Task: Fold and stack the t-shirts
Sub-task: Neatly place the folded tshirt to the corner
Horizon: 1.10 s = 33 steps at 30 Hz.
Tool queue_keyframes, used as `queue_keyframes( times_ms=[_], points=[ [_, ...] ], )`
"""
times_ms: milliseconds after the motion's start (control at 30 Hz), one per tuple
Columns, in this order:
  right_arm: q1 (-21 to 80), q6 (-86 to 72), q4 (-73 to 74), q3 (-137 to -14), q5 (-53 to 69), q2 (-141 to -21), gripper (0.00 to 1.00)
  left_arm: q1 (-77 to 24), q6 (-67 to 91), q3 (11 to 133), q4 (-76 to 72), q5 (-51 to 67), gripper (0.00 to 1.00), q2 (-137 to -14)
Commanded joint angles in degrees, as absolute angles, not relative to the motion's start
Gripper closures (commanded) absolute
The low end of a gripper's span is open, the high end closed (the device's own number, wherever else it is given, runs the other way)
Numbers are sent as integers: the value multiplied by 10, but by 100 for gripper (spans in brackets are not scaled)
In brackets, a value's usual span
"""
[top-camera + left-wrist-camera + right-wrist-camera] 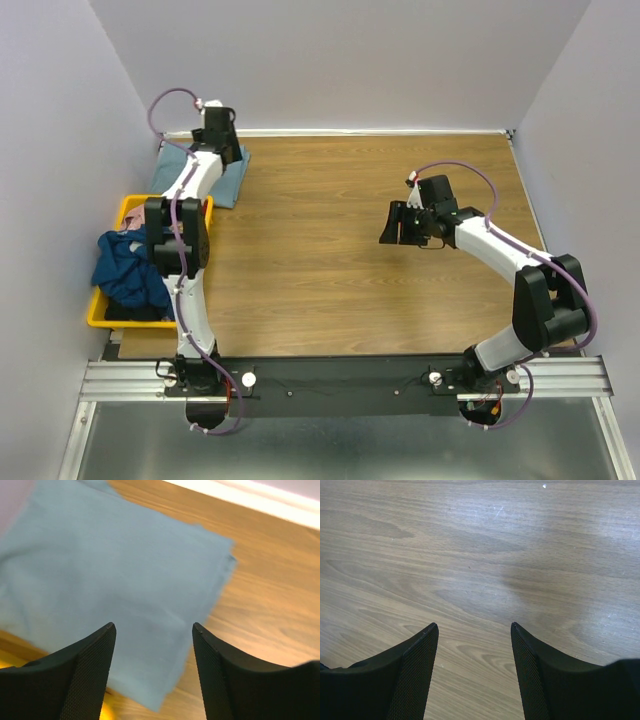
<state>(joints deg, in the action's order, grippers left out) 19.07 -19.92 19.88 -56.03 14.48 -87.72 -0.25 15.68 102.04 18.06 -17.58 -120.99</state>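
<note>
A folded light blue-grey t-shirt [228,181] lies flat at the table's far left corner; in the left wrist view [115,575] it fills the upper left. My left gripper [222,135] hovers above it, open and empty [152,630]. A crumpled dark navy t-shirt [130,272] sits in the yellow bin [98,318], with a bit of pink patterned cloth [131,236] showing at its top. My right gripper [398,226] is open and empty over bare wood at mid-table [474,627].
The yellow bin stands at the table's left edge beside the left arm. White walls close in the left, back and right sides. A metal rail [340,378] runs along the near edge.
</note>
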Motion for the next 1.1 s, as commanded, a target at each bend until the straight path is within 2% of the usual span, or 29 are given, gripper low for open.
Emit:
queue_keyframes(
  times_ms=[0,433,500,600,733,767,1000,1067],
  points=[
    [192,-198,210,-547,147,-864,33,-54,113,1022,207,-184,31,-1243],
    [193,-193,209,-541,138,-869,33,-90,88,1066,234,-275,33,-1338],
    [193,-193,210,-541,137,-871,33,-90,87,1076,233,-283,37,-1345],
    [193,-192,210,-541,136,-875,34,-89,85,1088,228,-290,48,-1357],
    [193,-193,210,-541,135,-875,33,-89,77,1111,230,-308,72,-1375],
    [193,-193,210,-541,135,-875,33,-89,75,1112,228,-311,75,-1378],
    [193,-195,210,-542,137,-877,34,-80,72,1133,231,-328,87,-1395],
    [193,-195,210,-542,137,-877,33,-77,73,1150,236,-336,87,-1404]
  ],
)
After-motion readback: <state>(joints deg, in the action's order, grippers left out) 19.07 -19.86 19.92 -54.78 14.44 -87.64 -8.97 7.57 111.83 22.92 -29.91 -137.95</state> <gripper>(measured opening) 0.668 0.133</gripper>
